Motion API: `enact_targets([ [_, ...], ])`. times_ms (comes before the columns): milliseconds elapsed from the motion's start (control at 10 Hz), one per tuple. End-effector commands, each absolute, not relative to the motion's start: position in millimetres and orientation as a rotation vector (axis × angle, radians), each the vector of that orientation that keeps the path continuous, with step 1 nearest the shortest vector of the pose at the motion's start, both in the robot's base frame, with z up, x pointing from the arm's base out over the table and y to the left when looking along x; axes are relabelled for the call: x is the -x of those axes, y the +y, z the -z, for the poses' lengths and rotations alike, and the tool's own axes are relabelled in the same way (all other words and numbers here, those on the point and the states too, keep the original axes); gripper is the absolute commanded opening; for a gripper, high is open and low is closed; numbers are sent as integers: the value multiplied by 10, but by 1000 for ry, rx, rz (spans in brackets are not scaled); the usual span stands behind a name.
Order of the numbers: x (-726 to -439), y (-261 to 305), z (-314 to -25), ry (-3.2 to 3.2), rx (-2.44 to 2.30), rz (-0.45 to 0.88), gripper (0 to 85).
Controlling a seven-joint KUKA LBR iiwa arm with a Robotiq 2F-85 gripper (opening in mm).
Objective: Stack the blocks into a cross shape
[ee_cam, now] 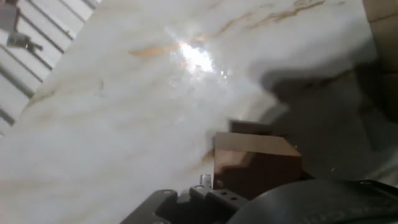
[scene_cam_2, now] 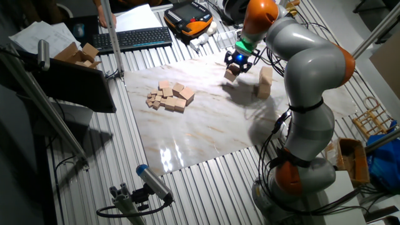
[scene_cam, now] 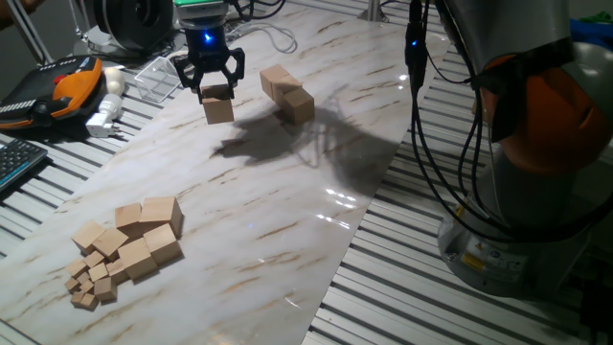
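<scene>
Tool [scene_cam: 216, 88] grips one block [scene_cam: 218, 107] aloft; placed blocks [scene_cam: 286, 93] sit nearby.

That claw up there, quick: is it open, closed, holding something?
Claw: closed on a wooden block, held in the air above the marble board.

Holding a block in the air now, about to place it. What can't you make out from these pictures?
- Placed blocks: how many and how they join; small in both fixed views, cut off by the right edge in the hand view.
- Fingers: partly cut off by the bottom edge in the hand view.
- Spare pile: small cubes too tiny to count.
</scene>
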State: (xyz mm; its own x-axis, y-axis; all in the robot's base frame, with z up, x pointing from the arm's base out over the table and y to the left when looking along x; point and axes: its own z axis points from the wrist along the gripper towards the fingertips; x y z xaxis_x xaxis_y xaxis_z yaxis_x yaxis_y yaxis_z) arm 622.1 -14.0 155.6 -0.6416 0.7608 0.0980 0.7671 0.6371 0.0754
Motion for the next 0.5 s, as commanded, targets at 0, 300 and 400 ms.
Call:
enact_targets([
  [0,-6221,-140,-1556,-2324,2076,183,0],
  [300,-6221,-140,-1556,-2270,2081,158,0],
  [400,-6221,-140,-1556,-2235,2080,176,0],
])
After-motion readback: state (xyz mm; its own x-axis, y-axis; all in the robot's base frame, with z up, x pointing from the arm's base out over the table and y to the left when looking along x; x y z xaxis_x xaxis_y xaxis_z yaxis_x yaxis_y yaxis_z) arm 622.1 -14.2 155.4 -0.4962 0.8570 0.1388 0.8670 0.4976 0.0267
